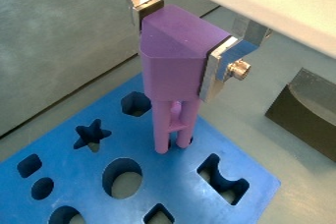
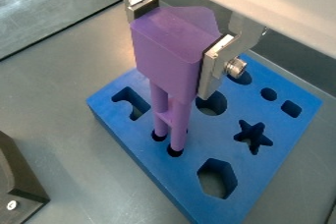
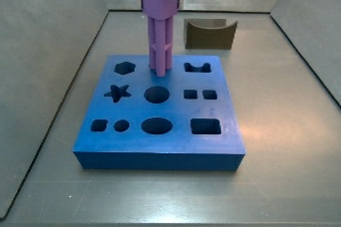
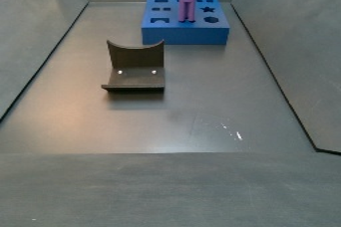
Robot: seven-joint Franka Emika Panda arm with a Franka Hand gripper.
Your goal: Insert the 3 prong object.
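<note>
Olive block [image 4: 135,67] sits alone on the floor, well apart from the blue block [image 4: 186,25] farther back. Peg [image 3: 159,30] stands upright, lower end at a hole in the blue block's top. Gripper [image 1: 188,39] above, jaws clenched on the peg's top.

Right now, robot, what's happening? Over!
Gripper over the block, shut on the peg. Peg upright, tip at its hole. Nothing in the way.
</note>
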